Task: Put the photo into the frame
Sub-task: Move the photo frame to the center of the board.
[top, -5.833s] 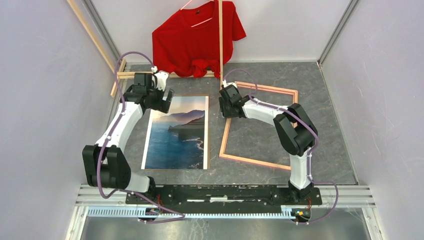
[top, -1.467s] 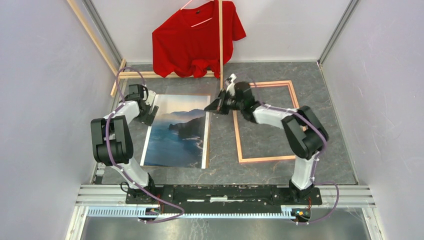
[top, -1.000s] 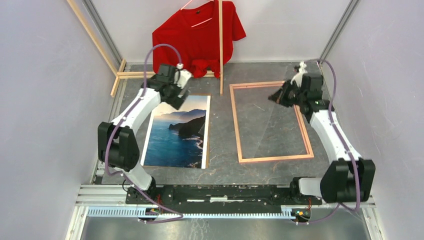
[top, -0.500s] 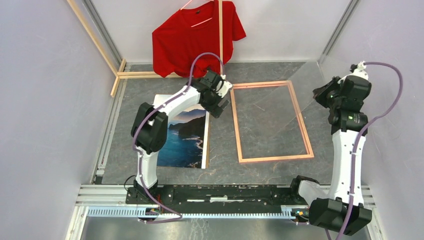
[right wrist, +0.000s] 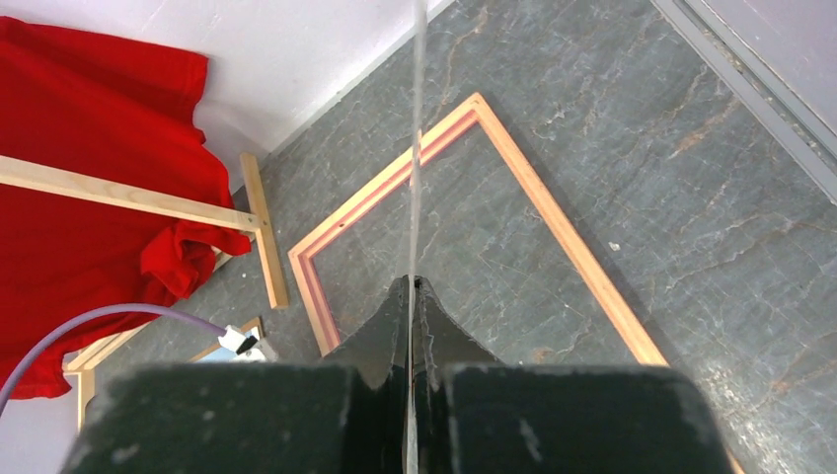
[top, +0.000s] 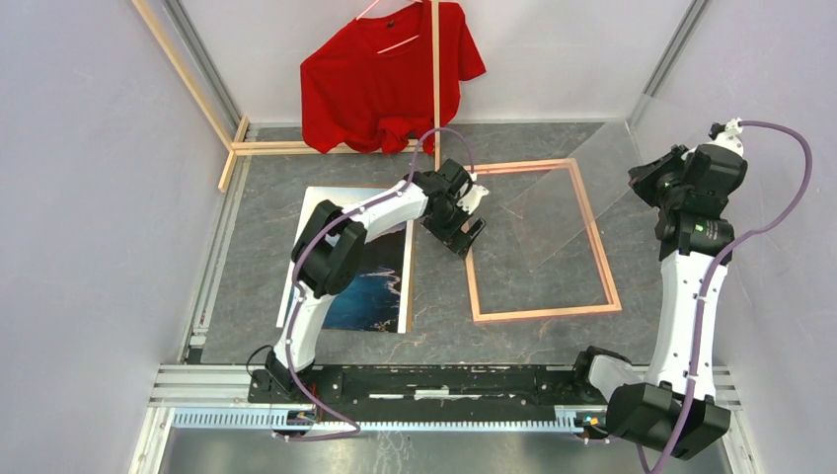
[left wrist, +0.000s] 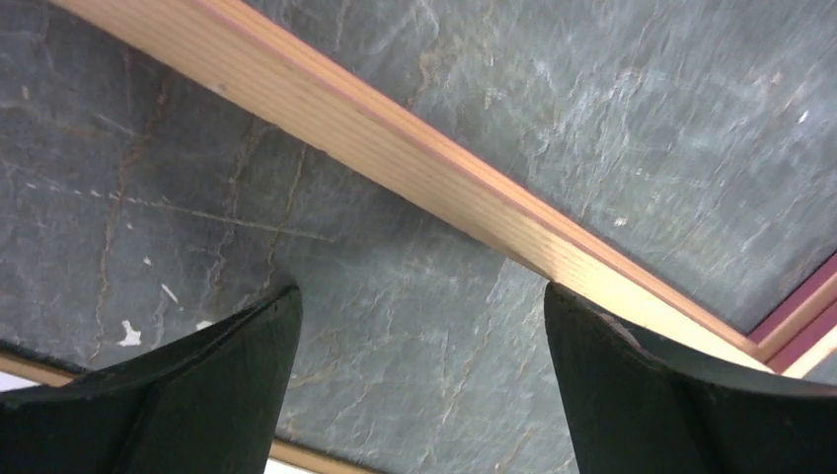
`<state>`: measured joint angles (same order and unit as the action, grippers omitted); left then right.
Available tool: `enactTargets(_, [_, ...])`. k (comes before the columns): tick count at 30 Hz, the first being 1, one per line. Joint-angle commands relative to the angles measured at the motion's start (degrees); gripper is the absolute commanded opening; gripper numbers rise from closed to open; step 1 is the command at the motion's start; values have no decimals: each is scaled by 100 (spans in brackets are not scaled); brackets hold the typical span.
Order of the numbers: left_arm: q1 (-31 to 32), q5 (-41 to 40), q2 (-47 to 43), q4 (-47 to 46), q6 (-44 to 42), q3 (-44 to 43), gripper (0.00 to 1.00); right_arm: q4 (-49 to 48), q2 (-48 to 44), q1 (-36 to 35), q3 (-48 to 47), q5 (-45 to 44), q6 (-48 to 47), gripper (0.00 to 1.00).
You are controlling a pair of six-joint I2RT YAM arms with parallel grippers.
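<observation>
The bench (top: pixel 296 168) is a dark grey, stone-veined slab, boxed in by pale walls (top: pixel 89 197) on three sides. At the far end stands one rack (top: pixel 435 89) of thin wooden sticks with one red shirt (top: pixel 390 69) hanging on it.

Two arms work here, each with one tool. There is also one frame (top: pixel 595 242), one photo (top: pixel 380 286) and one clear sheet (top: pixel 582 188).

The left tool (top: pixel 472 212) reaches across over the frame's left bar, about midway along it. Its wrist camera shows both fingers (left wrist: pixel 178 395) spread wide with nothing between them but bare bench (left wrist: pixel 592 99). The pale wood bar of the frame (left wrist: pixel 395 148) runs just beyond the tips. I cannot tell whether the tool touches that bar.

The photo lies flat, picture side up, just to this tool's left and back toward the arm bases. The left arm covers part of it. It sits outside the frame, just beside its left bar.

The right tool (top: pixel 644 181) is raised off to the frame's right. It is clenched on one edge of the clear sheet, which slants down from the tool over the frame's far right part. From the wrist, the sheet (right wrist: pixel 415 148) shows edge-on as a thin line running out of the pinched tips (right wrist: pixel 410 281). The frame (right wrist: pixel 563 232) lies flat on the bench below and ahead of them.
</observation>
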<state>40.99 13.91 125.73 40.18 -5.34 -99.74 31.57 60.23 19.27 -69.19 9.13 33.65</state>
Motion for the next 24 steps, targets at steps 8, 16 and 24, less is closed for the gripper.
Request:
enactTargets(8, [155, 690, 149, -10, 496, -586, 97, -765, 43, 26, 118, 422, 227, 0])
enactTargets(16, [163, 545, 566, 33, 796, -677, 94, -855, 18, 26, 209, 609, 221, 0])
enactTargets(24, [216, -238, 458, 24, 248, -41, 77, -869, 82, 25, -44, 1012, 323, 0])
